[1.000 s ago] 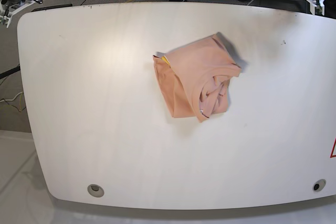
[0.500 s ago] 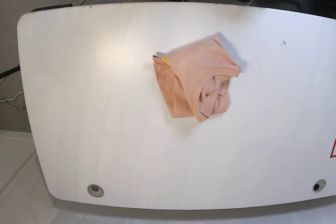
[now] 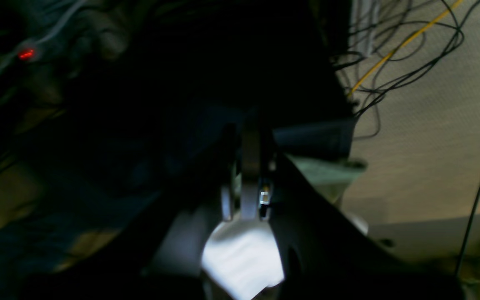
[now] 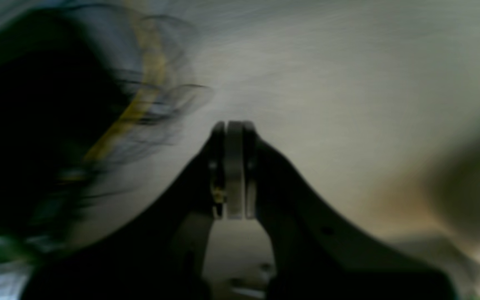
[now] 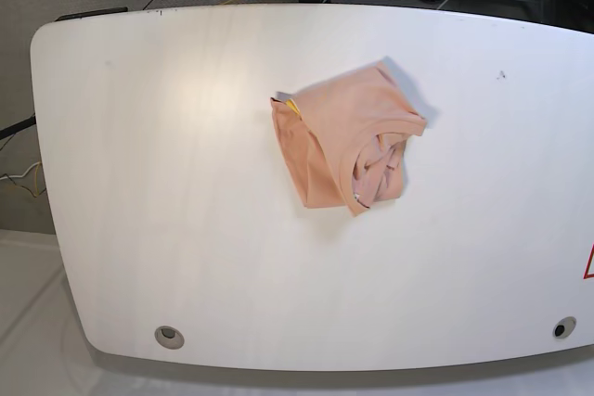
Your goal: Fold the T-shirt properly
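T-shirt (image 5: 346,139), peach-coloured, lies folded into a rumpled, roughly square bundle near the middle of the white table (image 5: 167,183), slightly toward the far edge, with a small yellow mark at its left corner. Nothing touches it. Both tools are well away, beyond the table's far side. The left tool (image 3: 248,166) has its jaws pressed together on nothing, above dark cables. The right tool (image 4: 232,166) is likewise closed and empty, its view blurred.
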